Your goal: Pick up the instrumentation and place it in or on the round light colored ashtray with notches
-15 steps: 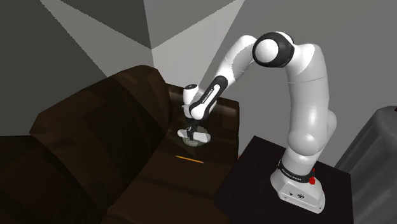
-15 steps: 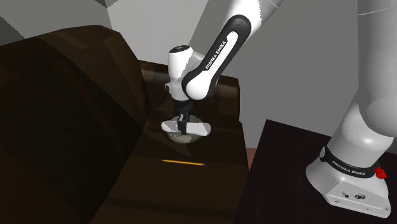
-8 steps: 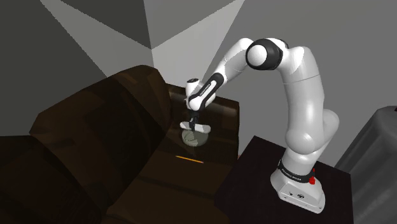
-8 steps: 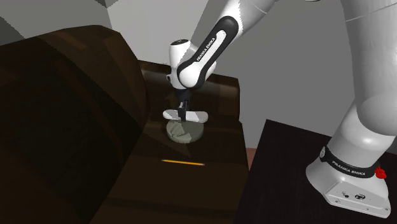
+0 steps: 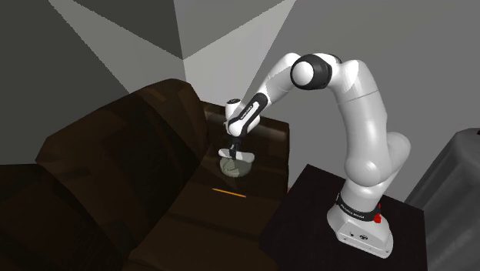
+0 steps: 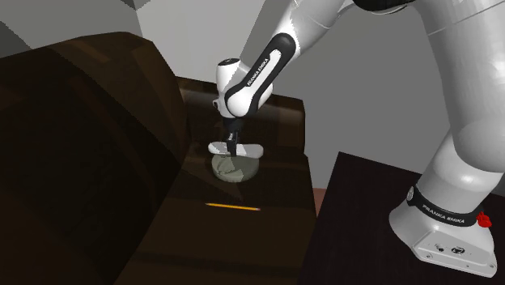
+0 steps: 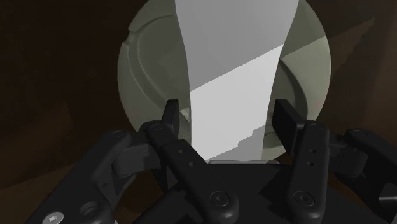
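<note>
Shoulder view: the white Franka arm [image 5: 365, 131] rises from its dark box stand [image 5: 308, 223] at lower right, bends at a high elbow and slants its forearm down toward the view's left. There the gripper [image 5: 235, 148] points down over a dark brown sofa [image 5: 115, 177]. It is clamped on the white instrument [image 5: 239, 153], which hangs level just over the round pale ashtray [image 5: 233, 168] on the sofa. A thin orange stick [image 5: 227, 193] lies nearer the camera, apart from the ashtray. Second exterior view: the forearm comes in from the upper right and the wrist bends so that the gripper [image 6: 233, 146] stands nearly upright. It grasps the instrument [image 6: 248, 151] near its middle, and the flat bar crosses just above the ashtray [image 6: 236, 171]. Wrist view: both black fingers [image 7: 170, 118] close in on the instrument [image 7: 232, 70], a flat white strip that widens away from the gripper. The ashtray [image 7: 143, 63] sits directly beyond it, its rim curving out on either side of the strip.
</note>
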Motion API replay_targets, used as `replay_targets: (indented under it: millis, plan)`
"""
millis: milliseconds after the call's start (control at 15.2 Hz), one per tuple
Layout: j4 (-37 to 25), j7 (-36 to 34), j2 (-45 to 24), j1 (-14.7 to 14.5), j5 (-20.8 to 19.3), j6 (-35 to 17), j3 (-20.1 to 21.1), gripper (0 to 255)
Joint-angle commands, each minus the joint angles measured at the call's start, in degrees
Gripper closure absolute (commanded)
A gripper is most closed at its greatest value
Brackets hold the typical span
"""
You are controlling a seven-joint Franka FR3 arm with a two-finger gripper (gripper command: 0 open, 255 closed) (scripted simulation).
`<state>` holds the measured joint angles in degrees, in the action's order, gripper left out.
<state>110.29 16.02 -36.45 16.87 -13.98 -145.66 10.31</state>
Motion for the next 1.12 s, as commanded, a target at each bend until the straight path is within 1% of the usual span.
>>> replay_targets:
  millis: [0,396,924,990,1056]
  plan:
    - [-0.4,-0.25,-1.31,-0.25,-0.34,-0.96,-0.32,255]
    - [-1.85,-0.97,-5.54,-1.03,-1.29,-3.76,-1.36,255]
    - [-1.85,-0.97,-5.54,-1.03,-1.28,-3.76,-1.36,255]
    - [-1.85,-0.97,-5.54,-1.03,-1.29,-3.76,-1.36,0]
    - [-1.85,-0.97,-5.55,-1.03,-1.28,-3.76,-1.36,0]
